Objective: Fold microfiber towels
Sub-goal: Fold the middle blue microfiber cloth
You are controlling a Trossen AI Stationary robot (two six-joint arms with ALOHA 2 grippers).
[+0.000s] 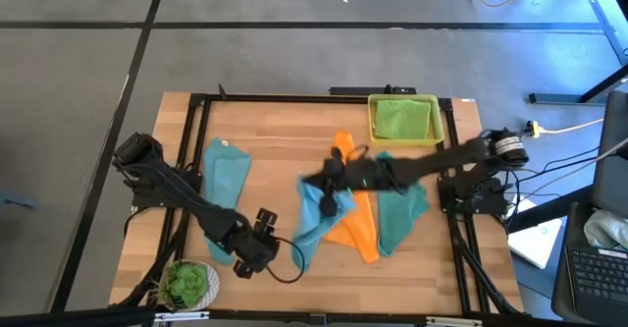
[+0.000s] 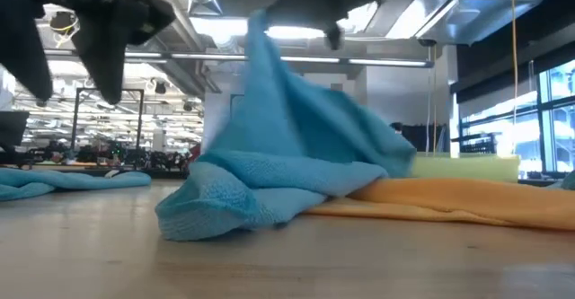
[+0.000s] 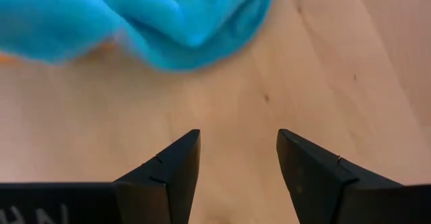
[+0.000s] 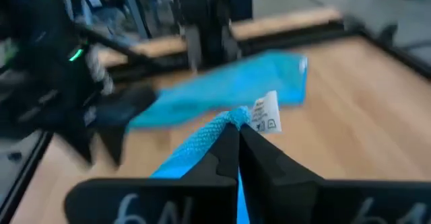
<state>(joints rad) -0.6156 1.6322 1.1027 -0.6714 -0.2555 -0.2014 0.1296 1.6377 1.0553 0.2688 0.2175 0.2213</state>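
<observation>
At the middle of the table [image 1: 245, 268], the right gripper [image 4: 237, 131] pinched a limp, light blue towel [image 2: 287, 169] by its tagged corner, a sound hold on soft cloth, while the left gripper [image 3: 239, 163] waited open nearby, empty.

arms: dark, jointed | left pincer [image 3: 239, 173]: black wedge fingers | cables: black

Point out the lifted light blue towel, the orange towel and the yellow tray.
Lifted light blue microfiber towel [image 2: 287, 169]: low view, its draped middle.
Flat orange microfiber towel [image 1: 359, 231]: high view, its near half.
Yellow plastic tray [image 1: 438, 122]: high view, its right rim.
</observation>
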